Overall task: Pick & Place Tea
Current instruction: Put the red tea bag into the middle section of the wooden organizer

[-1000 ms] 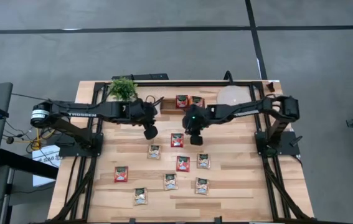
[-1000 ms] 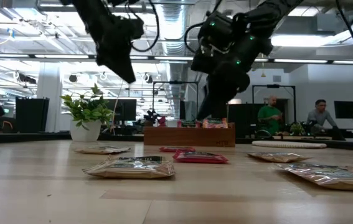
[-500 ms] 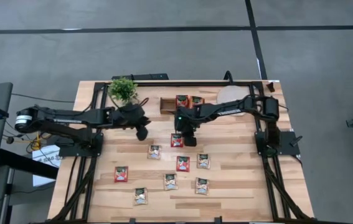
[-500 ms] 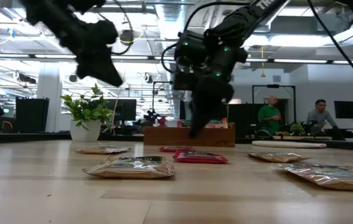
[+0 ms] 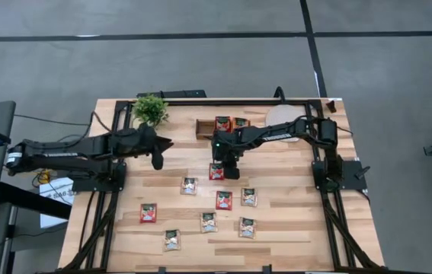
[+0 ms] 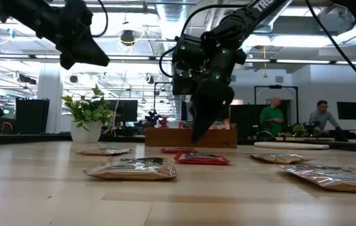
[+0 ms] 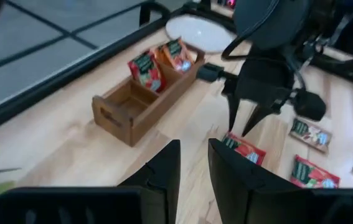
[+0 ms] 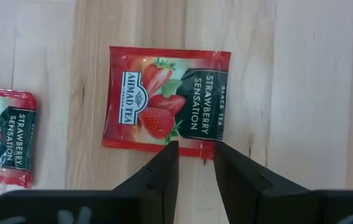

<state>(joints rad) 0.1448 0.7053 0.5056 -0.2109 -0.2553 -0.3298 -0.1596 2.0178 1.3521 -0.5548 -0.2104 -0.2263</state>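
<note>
Several tea sachets lie flat on the wooden table. My right gripper [image 5: 227, 164] [image 8: 195, 148] hangs open, pointing steeply down, just above the right edge of a red strawberry sachet [image 8: 166, 102] [image 5: 216, 172]; its fingertips stand clear of the sachet in the low view [image 6: 196, 137]. A second red sachet [image 8: 3, 137] lies beside it. The brown wooden tray [image 5: 203, 130] at the far side holds a red sachet [image 5: 222, 123] and an orange one [image 5: 240, 123]. My left gripper [image 5: 157, 158] [image 7: 192, 146] is drawn back toward the left, raised, open and holding nothing.
A potted plant [image 5: 150, 109] stands at the far left and a round pale disc [image 5: 282, 116] at the far right. More sachets [image 5: 209, 221] lie across the table's near half. People [image 6: 272, 117] show in the room behind.
My left gripper has drawn back toward the table's left edge and tipped up from pointing down to nearly level. My right gripper has gone left and down toward the red strawberry sachet, tipping steeper, then kept almost still. No sachet has moved.
</note>
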